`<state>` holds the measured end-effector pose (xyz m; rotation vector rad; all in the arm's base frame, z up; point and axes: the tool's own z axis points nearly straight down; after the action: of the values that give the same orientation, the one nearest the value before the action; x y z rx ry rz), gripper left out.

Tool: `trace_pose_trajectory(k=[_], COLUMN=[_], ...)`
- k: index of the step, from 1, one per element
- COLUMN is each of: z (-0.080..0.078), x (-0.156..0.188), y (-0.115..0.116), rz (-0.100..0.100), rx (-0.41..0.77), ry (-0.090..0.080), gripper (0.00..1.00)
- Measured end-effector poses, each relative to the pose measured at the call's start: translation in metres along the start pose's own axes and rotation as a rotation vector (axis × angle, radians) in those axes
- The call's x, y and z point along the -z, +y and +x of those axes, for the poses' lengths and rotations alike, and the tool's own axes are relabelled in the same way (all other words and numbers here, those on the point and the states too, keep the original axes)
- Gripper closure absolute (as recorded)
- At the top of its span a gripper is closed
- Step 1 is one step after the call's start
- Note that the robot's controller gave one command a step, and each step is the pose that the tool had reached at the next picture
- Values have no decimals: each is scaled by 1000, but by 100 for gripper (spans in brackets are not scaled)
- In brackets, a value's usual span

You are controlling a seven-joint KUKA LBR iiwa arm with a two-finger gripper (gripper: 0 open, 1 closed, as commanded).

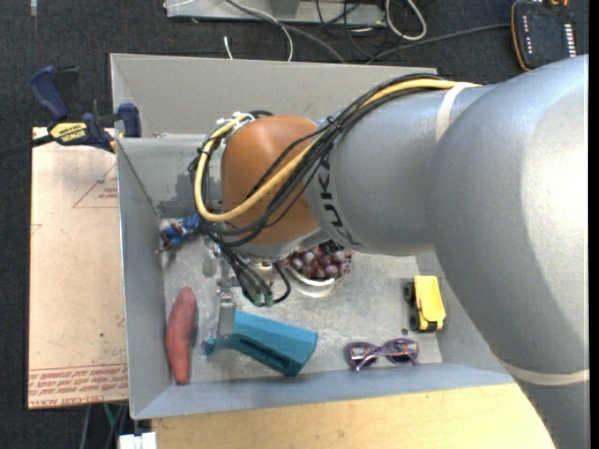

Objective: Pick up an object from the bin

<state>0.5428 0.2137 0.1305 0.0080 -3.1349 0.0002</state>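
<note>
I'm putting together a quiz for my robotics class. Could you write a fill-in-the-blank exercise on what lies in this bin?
1. The toy truck is ____.
2. The sunglasses lie between the truck and the ____ wedge.
3. The reddish vegetable lies along the bin's ____ wall, as viewed.
4. The pincer hangs at the wedge's end nearer the ____.

Missing words: yellow; teal; left; vegetable.

Truck (427,304), glasses (382,352), bowl (314,289), block (271,342), yam (181,333) (one each)
</note>
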Motion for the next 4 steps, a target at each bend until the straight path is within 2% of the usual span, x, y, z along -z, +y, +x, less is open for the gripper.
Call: trace_pose_trajectory(k=[1,2,3,4], z=[-2,30,33,33], x=[5,-61,-17,-56], y=[-2,-49,-76,-52], rz=[-1,-2,-9,-5], rx=[-6,-71,-86,-69], ry=[-7,-3,-19,0], gripper=[0,0,0,0])
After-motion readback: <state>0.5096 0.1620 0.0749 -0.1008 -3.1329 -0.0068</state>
